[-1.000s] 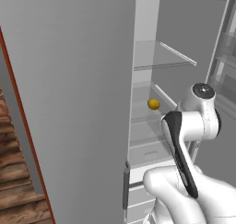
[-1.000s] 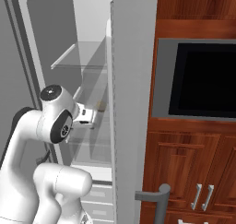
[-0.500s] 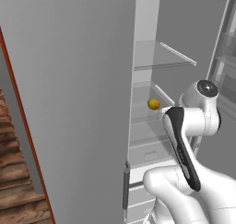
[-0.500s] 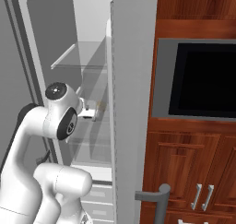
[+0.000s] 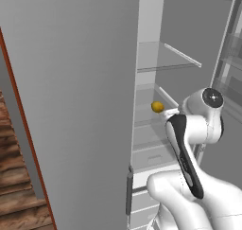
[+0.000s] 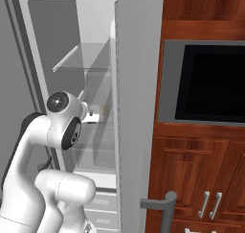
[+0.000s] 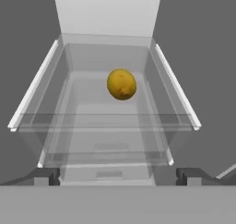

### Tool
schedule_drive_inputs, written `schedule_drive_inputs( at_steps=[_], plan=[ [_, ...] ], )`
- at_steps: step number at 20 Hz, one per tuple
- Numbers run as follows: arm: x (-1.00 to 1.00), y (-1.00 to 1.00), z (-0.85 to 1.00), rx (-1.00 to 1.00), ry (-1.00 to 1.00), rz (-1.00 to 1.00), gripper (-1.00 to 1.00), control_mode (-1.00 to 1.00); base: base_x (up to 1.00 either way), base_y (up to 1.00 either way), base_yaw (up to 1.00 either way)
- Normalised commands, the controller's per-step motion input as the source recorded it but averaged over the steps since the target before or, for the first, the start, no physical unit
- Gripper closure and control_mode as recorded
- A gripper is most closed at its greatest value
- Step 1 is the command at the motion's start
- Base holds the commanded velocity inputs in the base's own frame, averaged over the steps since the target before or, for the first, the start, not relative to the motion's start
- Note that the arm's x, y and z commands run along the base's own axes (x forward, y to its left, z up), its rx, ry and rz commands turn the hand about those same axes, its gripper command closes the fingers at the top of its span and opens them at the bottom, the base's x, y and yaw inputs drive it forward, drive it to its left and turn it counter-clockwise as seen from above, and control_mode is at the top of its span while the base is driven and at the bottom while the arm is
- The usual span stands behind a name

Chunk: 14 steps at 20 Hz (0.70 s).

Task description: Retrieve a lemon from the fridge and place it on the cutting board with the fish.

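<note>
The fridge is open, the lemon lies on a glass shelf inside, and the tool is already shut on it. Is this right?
Not quite. In the hand view the tool is open, its tips apart and short of the lemon. The fridge is open, and the lemon lies on a glass shelf.

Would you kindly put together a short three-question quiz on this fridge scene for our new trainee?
1. True or false: the lemon lies on a glass shelf inside the open fridge.
2. Is the hand A) open with nothing between its fingers, or B) shut on the lemon?
3. Which appliance sits right of the fridge door in the right base view?

Key: 1 true; 2 A; 3 the black microwave.
</note>
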Motion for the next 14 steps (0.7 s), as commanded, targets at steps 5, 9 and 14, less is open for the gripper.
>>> schedule_drive_inputs(
  at_steps=[5,9,14],
  plan=[
    [0.17,0.00,0.11,0.00,0.06,0.00,-1.00,-1.00,0.00,0.00,0.00],
    [0.22,0.00,0.14,0.00,0.06,0.00,-1.00,-1.00,0.00,0.00,0.00],
    [0.15,0.00,0.05,0.00,0.03,0.00,-1.00,-1.00,0.00,0.00,0.00]
  ],
)
